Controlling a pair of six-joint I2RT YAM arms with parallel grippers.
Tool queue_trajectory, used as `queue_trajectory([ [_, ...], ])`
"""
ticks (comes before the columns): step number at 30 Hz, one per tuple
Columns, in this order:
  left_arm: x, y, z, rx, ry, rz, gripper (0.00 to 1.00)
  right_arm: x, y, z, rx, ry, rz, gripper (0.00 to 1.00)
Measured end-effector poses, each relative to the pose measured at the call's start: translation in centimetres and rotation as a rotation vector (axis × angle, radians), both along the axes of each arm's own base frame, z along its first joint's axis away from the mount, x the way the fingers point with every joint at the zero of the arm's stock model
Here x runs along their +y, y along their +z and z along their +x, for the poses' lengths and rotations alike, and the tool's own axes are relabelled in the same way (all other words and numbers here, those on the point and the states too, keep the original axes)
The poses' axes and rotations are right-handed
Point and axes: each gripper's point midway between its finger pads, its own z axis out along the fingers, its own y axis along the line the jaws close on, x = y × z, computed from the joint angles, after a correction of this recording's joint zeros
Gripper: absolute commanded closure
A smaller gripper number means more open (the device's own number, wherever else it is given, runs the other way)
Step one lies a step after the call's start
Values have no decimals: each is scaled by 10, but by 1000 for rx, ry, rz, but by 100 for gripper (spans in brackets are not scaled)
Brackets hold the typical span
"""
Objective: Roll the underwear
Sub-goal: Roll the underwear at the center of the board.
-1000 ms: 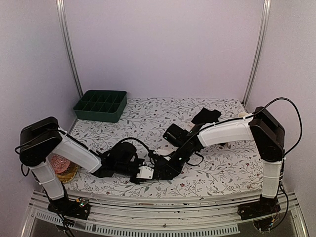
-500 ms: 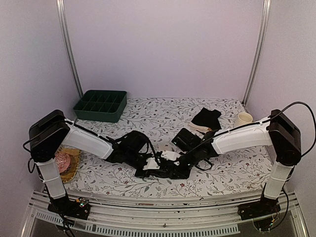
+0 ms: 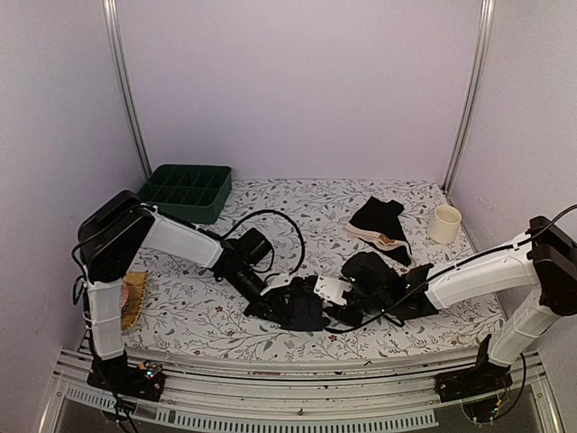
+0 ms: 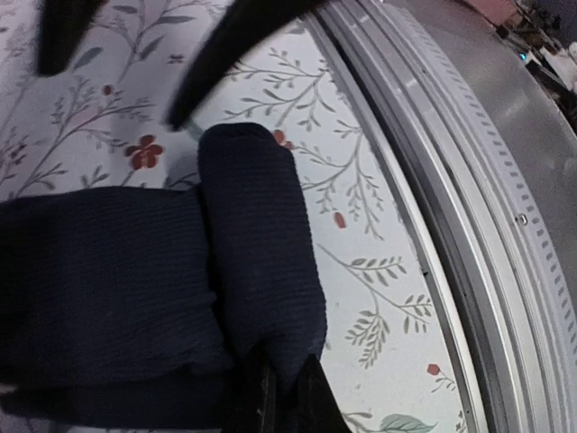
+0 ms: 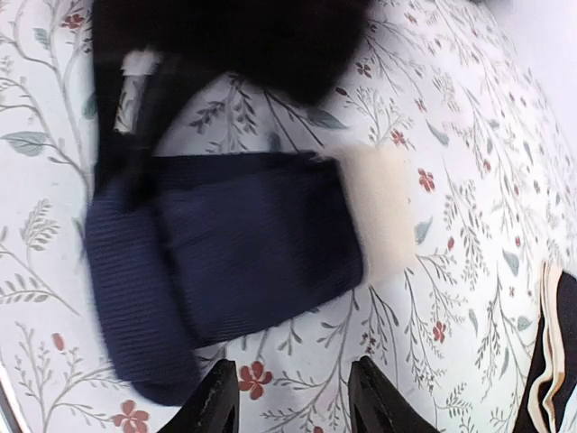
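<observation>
A dark navy underwear [image 3: 300, 311] lies on the flowered table near the front middle, one edge rolled into a thick tube [image 4: 259, 262]. My left gripper [image 3: 270, 302] is low at its left side; in the left wrist view it [image 4: 275, 406] is shut on the end of the roll. My right gripper [image 3: 332, 307] is just right of the garment; in the right wrist view it [image 5: 293, 406] is open and empty above bare table beside the underwear [image 5: 234, 248], which has a cream band [image 5: 379, 212]. A pile of black and cream-beige underwear [image 3: 379, 221] lies at the back right.
A dark green compartment tray [image 3: 185, 191] stands at the back left. A cream cup [image 3: 444, 223] stands at the back right by the pile. A woven basket [image 3: 133, 302] sits at the left edge behind the left arm. The metal front rail [image 4: 469, 180] runs close to the roll.
The right gripper shifted right along the front of the table. The right arm stretched out low and its gripper came off the garment. The left gripper stayed in place, still on the underwear.
</observation>
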Motion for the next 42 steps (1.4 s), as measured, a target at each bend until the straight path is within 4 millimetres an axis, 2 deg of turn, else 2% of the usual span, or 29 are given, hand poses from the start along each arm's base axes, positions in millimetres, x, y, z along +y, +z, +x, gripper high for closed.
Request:
queue_trajectory([
  [4, 4, 3, 37, 54, 124, 15, 100, 17, 7, -30, -48, 140, 25, 54],
  [6, 5, 3, 47, 69, 158, 20, 100, 23, 7, -40, -56, 185, 31, 54],
  [14, 5, 3, 53, 123, 203, 41, 100, 32, 6, -41, -122, 228, 18, 53],
  [21, 0, 0, 58, 211, 206, 50, 100, 47, -13, -26, -203, 243, -89, 52],
  [26, 1, -1, 62, 304, 206, 46, 100, 46, -30, -11, -267, 225, -179, 50],
  [36, 5, -2, 61, 342, 197, 48, 100, 47, -28, 12, -364, 190, -231, 51],
  [38, 6, -2, 61, 345, 197, 52, 100, 45, -29, 14, -371, 188, -239, 54],
  [42, 8, -2, 61, 346, 195, 54, 100, 45, -31, 18, -380, 191, -251, 72],
])
